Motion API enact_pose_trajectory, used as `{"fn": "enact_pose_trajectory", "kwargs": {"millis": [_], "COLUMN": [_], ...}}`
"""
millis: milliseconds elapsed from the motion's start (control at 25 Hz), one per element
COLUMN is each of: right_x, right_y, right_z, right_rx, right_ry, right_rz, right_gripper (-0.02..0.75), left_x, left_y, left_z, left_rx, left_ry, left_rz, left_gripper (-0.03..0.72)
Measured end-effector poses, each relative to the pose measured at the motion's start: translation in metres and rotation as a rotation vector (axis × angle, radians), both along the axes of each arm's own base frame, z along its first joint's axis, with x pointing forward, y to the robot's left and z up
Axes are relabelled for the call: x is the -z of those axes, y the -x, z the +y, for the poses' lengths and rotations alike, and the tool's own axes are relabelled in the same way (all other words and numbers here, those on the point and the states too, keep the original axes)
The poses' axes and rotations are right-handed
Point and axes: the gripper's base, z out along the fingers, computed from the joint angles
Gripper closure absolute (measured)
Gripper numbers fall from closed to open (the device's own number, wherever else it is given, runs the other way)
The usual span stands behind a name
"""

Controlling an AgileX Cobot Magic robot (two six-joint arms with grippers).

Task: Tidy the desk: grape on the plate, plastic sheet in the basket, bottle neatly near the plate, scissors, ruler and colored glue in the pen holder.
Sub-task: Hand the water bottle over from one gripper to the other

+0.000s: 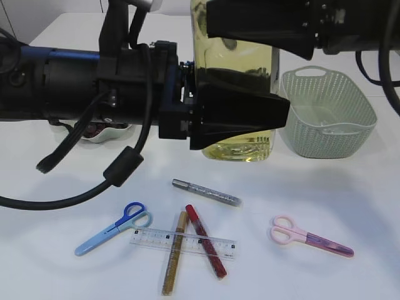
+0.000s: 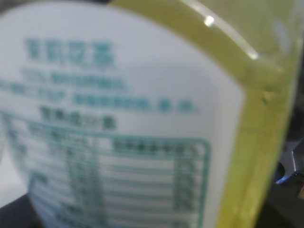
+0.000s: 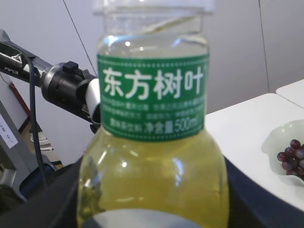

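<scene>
The bottle was held up left of the basket. Before it lay my ruler, between two scissors.

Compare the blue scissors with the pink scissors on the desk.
The blue scissors lie left of the ruler, handles toward the back right; the pink scissors lie to the right, apart from everything, handles to the left. The blue pair's blades are light blue, the pink pair's purplish pink. Both lie flat and closed on the table.

The right gripper is clasping the yellow-liquid bottle beside the basket, while scissors, ruler and glue sticks are lying in front.
</scene>
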Motion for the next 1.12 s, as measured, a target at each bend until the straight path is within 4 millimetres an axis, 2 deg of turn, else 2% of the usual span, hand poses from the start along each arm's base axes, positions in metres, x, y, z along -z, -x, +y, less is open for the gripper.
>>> {"fn": "enact_pose_trajectory", "kwargs": {"millis": [680,1000,1120], "right_x": [-0.0009,-0.0023,-0.0022], "right_y": [0.0023,0.0037,0.0038], "right_z": [-0.0003,-0.0006,-0.0006], "right_rx": [-0.005,-0.006,-0.006], "right_ry": [0.013,0.014,0.015], "right_rz": [-0.009,-0.014,-0.014], "right_gripper": [0.258,0.258,0.258], "left_x": [-0.0073,-0.0077,-0.0073], "left_y": [-0.0017,-0.0012,-0.0009], "left_z": [-0.0005,-0.0005,-0.0005], "left_rx": [-0.015,-0.01,-0.007], "left_ry": [0.079,0.083,0.078], "left_rz": [0.069,0.076,0.076], "left_gripper": [0.103,0.206,0.223]}}
